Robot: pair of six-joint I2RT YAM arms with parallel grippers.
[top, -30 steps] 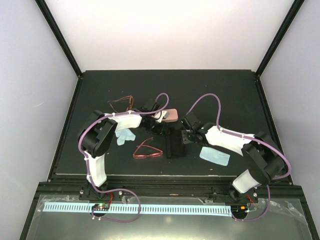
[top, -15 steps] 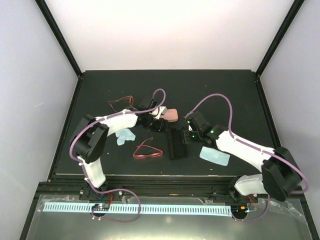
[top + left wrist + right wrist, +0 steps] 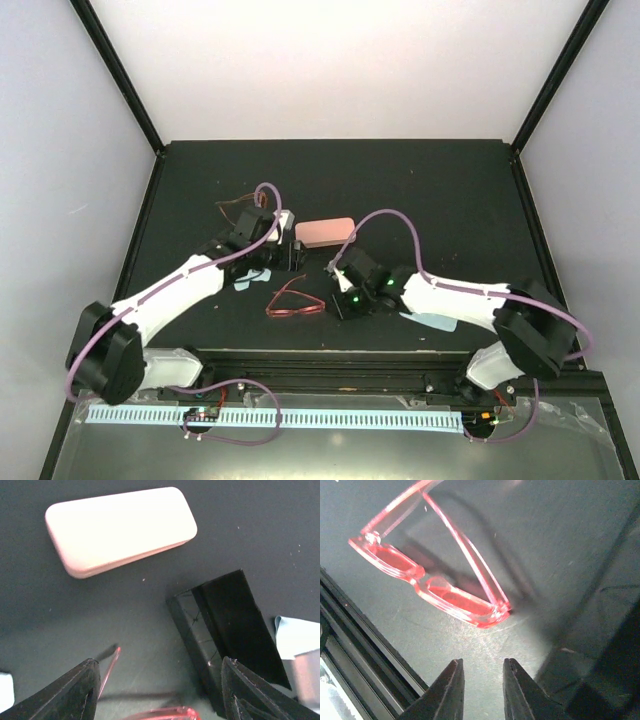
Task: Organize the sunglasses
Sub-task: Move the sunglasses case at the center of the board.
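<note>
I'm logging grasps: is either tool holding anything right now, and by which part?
Nothing is held. The left tool stands open and empty; the right tool has a narrow, empty gap, short of the red-pink thin-framed sunglasses.

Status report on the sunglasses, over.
Left gripper open, empty. Right gripper nearly closed, empty, just short of red-pink sunglasses, unheld. Black case close alongside.
</note>
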